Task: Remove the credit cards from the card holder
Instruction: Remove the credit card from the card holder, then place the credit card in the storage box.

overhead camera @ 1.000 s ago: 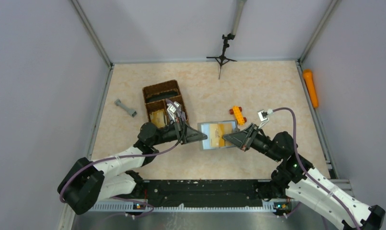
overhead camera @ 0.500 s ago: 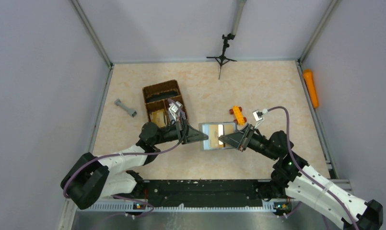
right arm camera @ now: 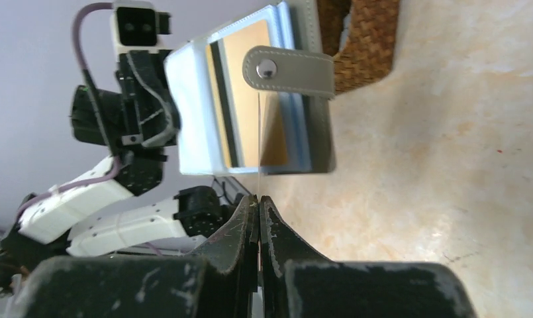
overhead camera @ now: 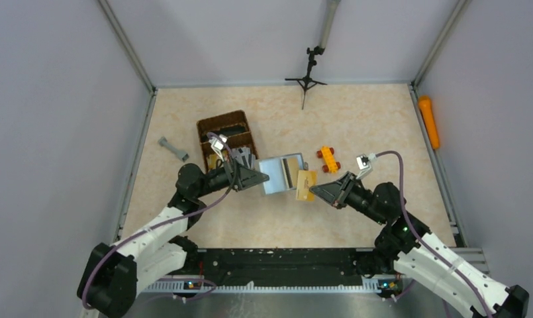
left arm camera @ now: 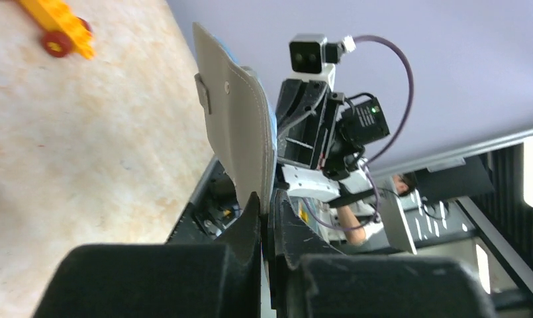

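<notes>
Clamping the card holder flat in the tight-closed left gripper, near the basket, and nipping one tan credit card edge-on in the closed right gripper at the holder's rim — liable to slip from so thin a pinch, or snag the strap.

The table has a beige, marbled top, boxed in on three sides by plain lavender-grey walls that meet it along aluminium rails. A small black tripod stands at the far edge beneath a grey pole. The light is soft and even.
</notes>
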Tool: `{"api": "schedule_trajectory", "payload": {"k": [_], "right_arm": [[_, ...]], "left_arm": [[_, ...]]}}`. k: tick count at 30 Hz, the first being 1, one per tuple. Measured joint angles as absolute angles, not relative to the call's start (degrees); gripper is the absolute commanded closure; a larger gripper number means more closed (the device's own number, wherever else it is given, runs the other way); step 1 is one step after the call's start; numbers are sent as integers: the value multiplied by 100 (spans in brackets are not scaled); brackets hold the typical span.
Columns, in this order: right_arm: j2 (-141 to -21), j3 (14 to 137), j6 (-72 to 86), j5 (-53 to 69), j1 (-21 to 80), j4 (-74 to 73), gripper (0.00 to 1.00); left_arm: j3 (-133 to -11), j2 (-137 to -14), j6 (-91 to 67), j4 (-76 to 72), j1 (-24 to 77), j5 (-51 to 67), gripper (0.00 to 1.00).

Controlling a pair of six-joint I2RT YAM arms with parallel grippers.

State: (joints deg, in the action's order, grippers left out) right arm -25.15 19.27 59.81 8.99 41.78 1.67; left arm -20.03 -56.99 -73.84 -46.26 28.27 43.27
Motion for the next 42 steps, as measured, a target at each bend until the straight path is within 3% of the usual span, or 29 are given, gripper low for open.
{"api": "schedule_trajectory", "payload": {"k": [7,11,17,24,42], "right_arm": [[-3107,2217,5544,751,4176,-255,100],[-3999,2523,5354,1017,4176,148,100],[-5531,2689,5360,1341,4217,1131,100],[-7439,3935,5356,1321,4685,1916,100],[-11194,7190,5564,1321,5137,2759,100]], "left_arm": [[-2630,-4652,-6239,-1599,2051,4060,100],[-3938,-4189,-5153,832,1745,2917,100],[-5627,-3723,-4032,2779,1706,1107,100],[-6263,-3691,-3439,3769,1706,25,100],[-7166,-3924,-2853,4399,1702,-548,100]]}}
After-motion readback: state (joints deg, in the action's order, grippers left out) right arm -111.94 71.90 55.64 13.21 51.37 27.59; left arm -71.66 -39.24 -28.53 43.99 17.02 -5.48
